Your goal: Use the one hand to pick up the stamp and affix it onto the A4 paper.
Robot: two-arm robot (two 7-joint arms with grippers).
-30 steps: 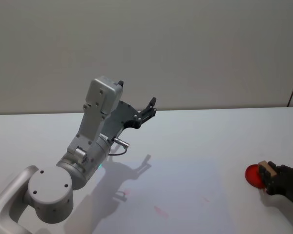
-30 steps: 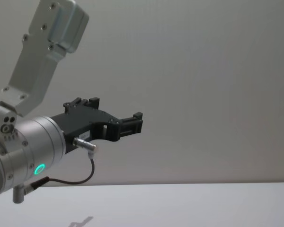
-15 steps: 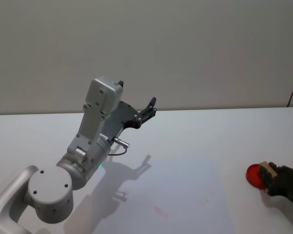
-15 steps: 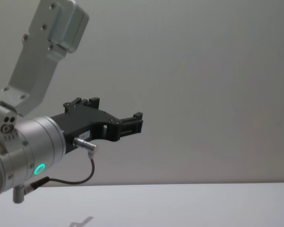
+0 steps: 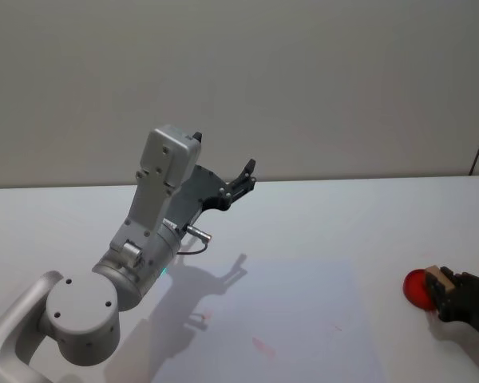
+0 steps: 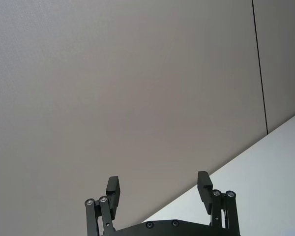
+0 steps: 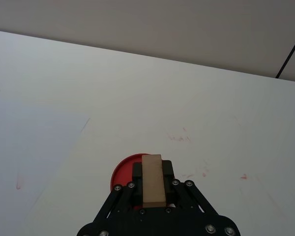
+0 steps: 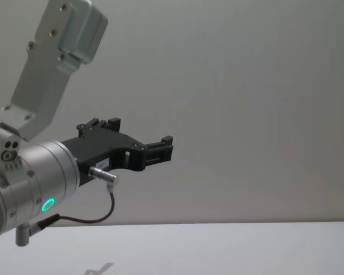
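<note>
Head view shows the right gripper (image 5: 444, 294) low near the right edge of the white table (image 5: 319, 215), its 2 fingers clamped on the wooden stamp (image 5: 441, 277), which sits over a red ink pad (image 5: 416, 289) just off the right edge of the A4 paper (image 5: 295, 319), while the left gripper (image 5: 246, 175) hangs raised on the left. Left wrist view and chest view show the left gripper with its fingers apart, well above the table and pointing at the wall. Right wrist view shows the stamp upright between the right gripper's 2 fingers, the red ink pad under it and the A4 paper lying apart from both.
</note>
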